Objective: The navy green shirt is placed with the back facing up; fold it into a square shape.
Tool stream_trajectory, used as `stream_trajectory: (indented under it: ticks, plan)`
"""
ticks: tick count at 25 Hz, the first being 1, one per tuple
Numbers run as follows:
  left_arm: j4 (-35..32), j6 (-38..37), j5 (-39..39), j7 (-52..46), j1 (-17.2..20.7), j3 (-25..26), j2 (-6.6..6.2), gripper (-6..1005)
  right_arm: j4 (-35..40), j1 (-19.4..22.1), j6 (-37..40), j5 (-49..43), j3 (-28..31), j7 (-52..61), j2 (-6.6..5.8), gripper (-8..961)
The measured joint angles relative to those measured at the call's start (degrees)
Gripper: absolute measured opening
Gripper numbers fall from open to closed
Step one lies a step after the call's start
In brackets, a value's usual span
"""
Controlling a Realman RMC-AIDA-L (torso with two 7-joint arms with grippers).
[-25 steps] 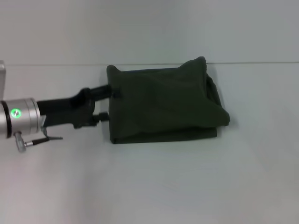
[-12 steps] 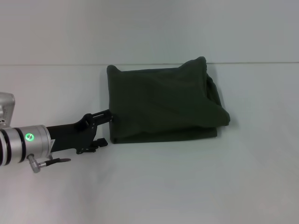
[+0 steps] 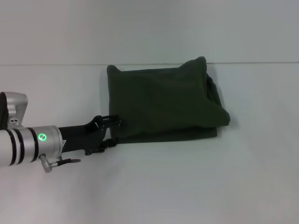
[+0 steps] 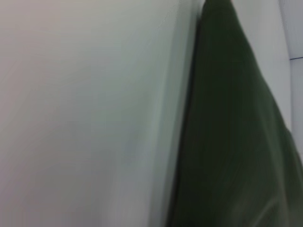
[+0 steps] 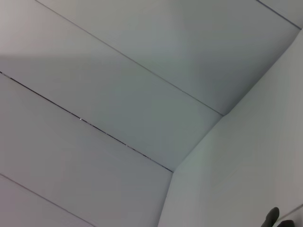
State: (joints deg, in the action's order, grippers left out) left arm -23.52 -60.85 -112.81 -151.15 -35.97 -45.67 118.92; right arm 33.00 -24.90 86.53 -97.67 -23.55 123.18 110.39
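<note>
The navy green shirt lies folded into a rough rectangle on the white table, its right side bulging unevenly. In the left wrist view the shirt fills one side as a dark slope next to bare table. My left gripper is open at the shirt's near-left corner. One fingertip touches the left edge and the other sits by the near corner, with nothing gripped. The right gripper is out of the head view, and the right wrist view shows only wall panels.
The white table stretches wide in front of the shirt and to its right. Its far edge meets a pale wall just behind the shirt. Seamed wall panels fill the right wrist view.
My left gripper has come down from above to the shirt's near-left corner, staying open. The shirt has not moved.
</note>
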Motion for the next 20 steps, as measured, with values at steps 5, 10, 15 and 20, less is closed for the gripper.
stream_trajectory:
  ticks: [5,10,15,20]
  plan:
    - [0.59,1.13,-0.16,-0.11,0.17,-1.18,-0.43,817,-0.39,0.02,0.04,0.03,0.45,-0.02,0.0,944]
    - [0.45,1.31,-0.47,-0.18,0.08,-1.75,-0.35,602,-0.4,0.03,0.41,0.03,0.67,-0.01,0.0,943]
    - [0.18,1.42,-0.75,-0.17,-0.01,-1.75,-0.2,365,-0.4,0.03,0.45,0.03,0.71,0.02,0.0,943]
    - [-1.22,1.02,-0.75,0.33,0.64,-1.6,0.02,168,-0.84,0.03,0.48,0.03,0.71,0.04,0.0,943]
